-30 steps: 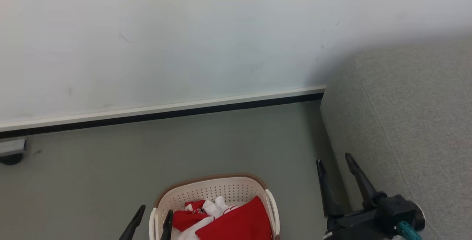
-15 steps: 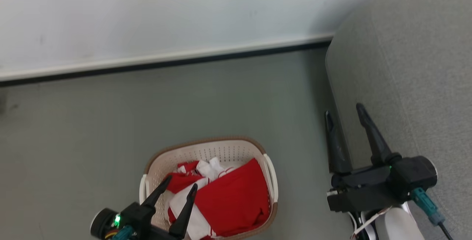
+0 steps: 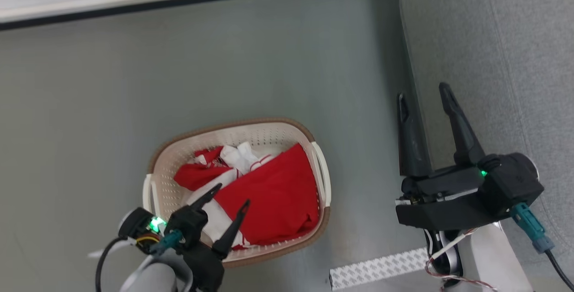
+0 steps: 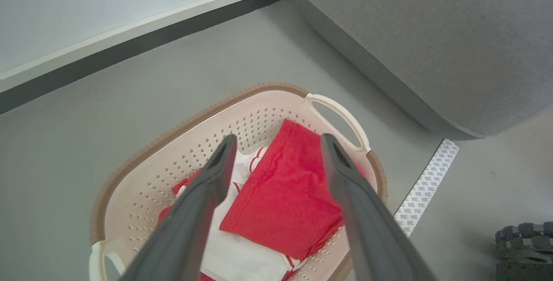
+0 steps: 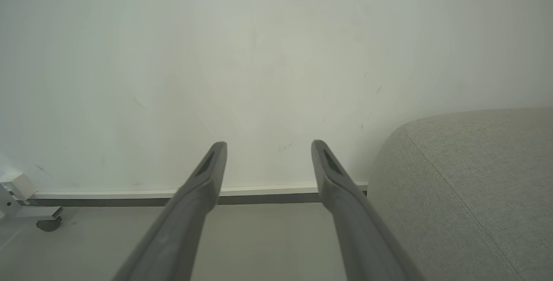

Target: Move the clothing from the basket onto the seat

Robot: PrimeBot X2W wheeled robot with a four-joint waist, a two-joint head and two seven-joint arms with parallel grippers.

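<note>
Red fabric with white panels: the clothing (image 3: 273,193) lies heaped in the basket (image 3: 233,127) on the grey floor (image 3: 134,81). The left gripper (image 3: 233,194) hangs just above the near half of the pile, its fingers spread wide with nothing between them. The right gripper (image 3: 422,92) is well off to the side, jaws apart and empty, by the edge of the seat (image 3: 502,58). The left wrist view looks down onto a folded red piece over white cloth, with patterned tape (image 4: 425,186) near the seat's base. The right wrist view faces the wall (image 5: 259,56) and a caster (image 5: 47,224).
</note>
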